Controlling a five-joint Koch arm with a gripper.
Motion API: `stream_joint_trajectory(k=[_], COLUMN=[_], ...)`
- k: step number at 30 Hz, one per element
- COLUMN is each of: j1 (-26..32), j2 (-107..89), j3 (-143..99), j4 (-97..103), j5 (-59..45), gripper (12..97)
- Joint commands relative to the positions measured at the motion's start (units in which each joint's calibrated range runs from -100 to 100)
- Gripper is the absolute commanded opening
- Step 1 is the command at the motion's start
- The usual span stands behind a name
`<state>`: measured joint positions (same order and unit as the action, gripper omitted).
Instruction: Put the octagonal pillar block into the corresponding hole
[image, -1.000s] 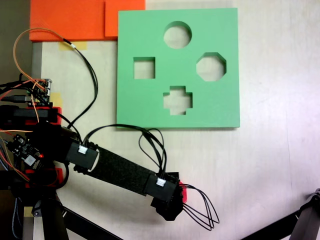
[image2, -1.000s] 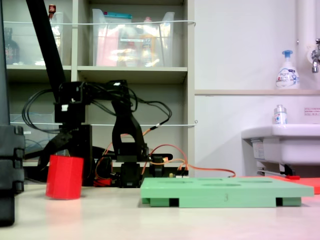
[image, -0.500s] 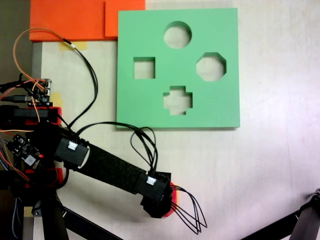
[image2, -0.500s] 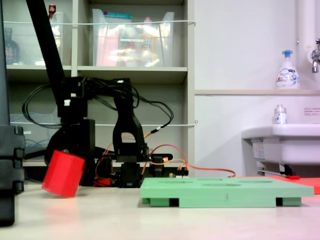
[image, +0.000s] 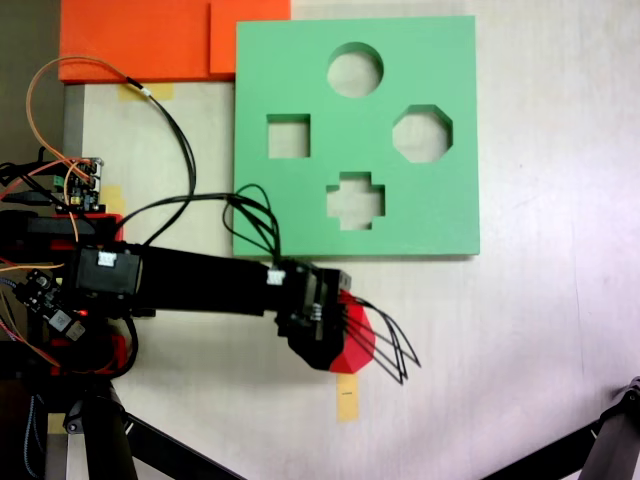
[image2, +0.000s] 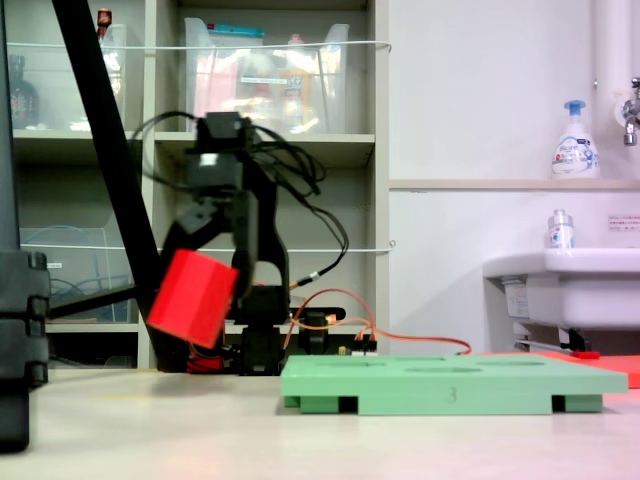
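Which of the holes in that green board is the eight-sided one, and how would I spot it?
Find the square green foam board lying flat on the table. It has four holes; the eight-sided hole is the one nearest the board's right edge in the top-down fixed view. Its neighbours are round, square and cross-shaped.

We see a pale table (image: 540, 330) carrying the green foam board (image: 300, 210) at 12 o'clock, orange sheets (image: 140, 40) at 11.

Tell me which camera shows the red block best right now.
The low side-on fixed view: the red block shows whole there, tilted and off the table, under the gripper. In the top-down fixed view the arm covers most of the block, leaving just a red edge near the green board.
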<state>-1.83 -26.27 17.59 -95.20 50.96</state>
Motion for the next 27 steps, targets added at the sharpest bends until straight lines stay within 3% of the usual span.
stream_joint_trajectory(k=[1,7,11,27], j1=[3.91,14.46,17.34,19.0], j2=[-4.32,-0.27,7.69,31.99], j3=[3.85,19.0,26.88,38.74], j4=[-4.8,-4.8,-4.8,13.4], j5=[5.67,21.15,24.52,26.72], gripper=[31.3,31.4,31.5,31.5])
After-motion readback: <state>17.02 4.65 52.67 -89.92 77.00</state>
